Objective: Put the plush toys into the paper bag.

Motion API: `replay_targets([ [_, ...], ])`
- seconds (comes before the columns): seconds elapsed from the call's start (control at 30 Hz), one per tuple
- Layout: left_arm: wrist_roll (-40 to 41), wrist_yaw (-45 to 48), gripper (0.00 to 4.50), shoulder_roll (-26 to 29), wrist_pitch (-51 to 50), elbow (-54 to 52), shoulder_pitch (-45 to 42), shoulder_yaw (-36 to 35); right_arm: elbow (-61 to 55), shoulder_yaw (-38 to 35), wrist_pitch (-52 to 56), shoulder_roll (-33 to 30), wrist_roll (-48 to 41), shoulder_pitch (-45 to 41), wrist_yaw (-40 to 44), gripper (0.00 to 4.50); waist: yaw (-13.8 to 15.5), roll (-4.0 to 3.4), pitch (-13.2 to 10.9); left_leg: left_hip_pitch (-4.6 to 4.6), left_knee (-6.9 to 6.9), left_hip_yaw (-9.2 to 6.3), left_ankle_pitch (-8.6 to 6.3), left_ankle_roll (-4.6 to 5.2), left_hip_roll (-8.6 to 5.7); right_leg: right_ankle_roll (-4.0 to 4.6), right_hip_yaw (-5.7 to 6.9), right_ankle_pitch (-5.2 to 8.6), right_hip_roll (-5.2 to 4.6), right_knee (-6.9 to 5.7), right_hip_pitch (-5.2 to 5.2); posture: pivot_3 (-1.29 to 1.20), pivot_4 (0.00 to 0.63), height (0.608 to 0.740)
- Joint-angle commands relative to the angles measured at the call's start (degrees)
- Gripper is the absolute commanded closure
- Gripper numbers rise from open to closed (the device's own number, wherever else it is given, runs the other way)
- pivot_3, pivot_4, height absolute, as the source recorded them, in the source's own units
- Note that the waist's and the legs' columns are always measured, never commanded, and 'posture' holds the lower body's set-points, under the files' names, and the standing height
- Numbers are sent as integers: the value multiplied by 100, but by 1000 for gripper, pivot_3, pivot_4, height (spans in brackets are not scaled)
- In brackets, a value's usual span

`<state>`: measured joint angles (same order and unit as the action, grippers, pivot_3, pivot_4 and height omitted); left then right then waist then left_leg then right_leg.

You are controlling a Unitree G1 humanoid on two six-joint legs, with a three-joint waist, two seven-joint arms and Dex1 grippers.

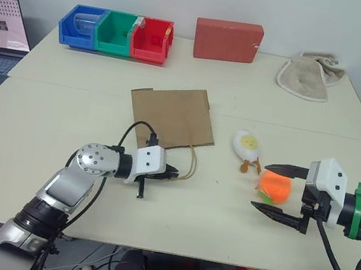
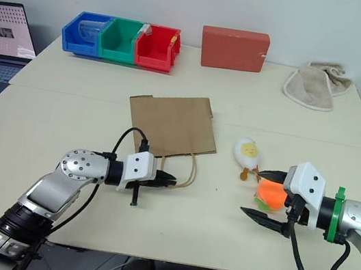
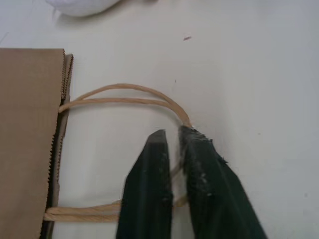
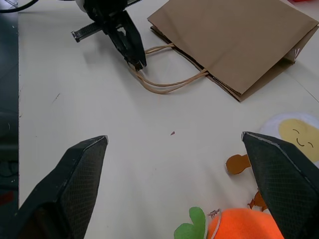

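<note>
- Pale and wide, the surface (image 1: 87, 112) carries a laptop (image 1: 0, 32) at its left edge, a row of blue, green and red bins (image 1: 118, 33) and a red box (image 1: 227, 40) along the back, and a beige towel (image 1: 309, 77) at the back right
- We see the paper bag (image 1: 170, 116) lying flat near the middle; its mouth faces us, and its twine handles (image 3: 124, 94) loop out onto the surface
- Our left gripper (image 1: 168, 172) is pinched shut on the handles; in the left wrist view the twine runs between its fingers (image 3: 149, 189)
- The two plush toys sit to the right of the bag, well apart from it; the egg toy (image 1: 246, 146) lies just behind the orange toy (image 1: 275, 187), the two nearly touching
- Our right gripper (image 1: 280, 191) stands wide, its fingers above the orange toy and neither pressing it; this arm is plainly the nearer to both toys
- We judge the coming move turns on this: the orange toy lies below the right fingers, so they would need to move down to it before closing; the bag's mouth lies off to that gripper's left, still flat, so the left arm would need to lift the handles first
</note>
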<state>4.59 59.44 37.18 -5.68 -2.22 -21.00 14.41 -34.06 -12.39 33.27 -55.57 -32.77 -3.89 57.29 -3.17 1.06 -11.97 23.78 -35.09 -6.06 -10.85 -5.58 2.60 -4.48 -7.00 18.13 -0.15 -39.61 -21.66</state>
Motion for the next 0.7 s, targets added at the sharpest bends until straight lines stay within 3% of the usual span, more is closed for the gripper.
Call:
replay_targets([
  [0.03, 17, 19, 4484, -49, 204, 59, -127, -73, -158, -158, -98, -1, -57, 5, -31, 0, 0, 0, 0, 0, 0, -1, 0, 0, 0, 0, 1, 0, 0, 0, 0, 0, 150, 740],
  [0.33, 486, 158, 4484, 142, 453, -9, -77, -626, -164, -167, -113, 24, -58, 30, -93, 0, -3, 0, 0, 0, 0, -2, 0, 0, 1, 0, 3, 0, 0, 0, 1, 0, 150, 740],
  [0.47, 585, 339, 3626, 409, 654, -210, 91, -838, -164, -159, -115, 23, -66, 35, -102, 0, -4, 0, 0, 0, 0, -5, 0, 0, 1, 0, 5, 0, 0, -1, 1, 0, 150, 740],
  [0.7, 332, 465, 1429, 430, 1227, -230, 488, -620, -115, -20, -126, 35, -68, -98, -100, 0, 2, 0, 0, -1, 0, -4, 0, 0, 1, 0, 5, 0, -1, 6, 5, 0, 150, 740],
])
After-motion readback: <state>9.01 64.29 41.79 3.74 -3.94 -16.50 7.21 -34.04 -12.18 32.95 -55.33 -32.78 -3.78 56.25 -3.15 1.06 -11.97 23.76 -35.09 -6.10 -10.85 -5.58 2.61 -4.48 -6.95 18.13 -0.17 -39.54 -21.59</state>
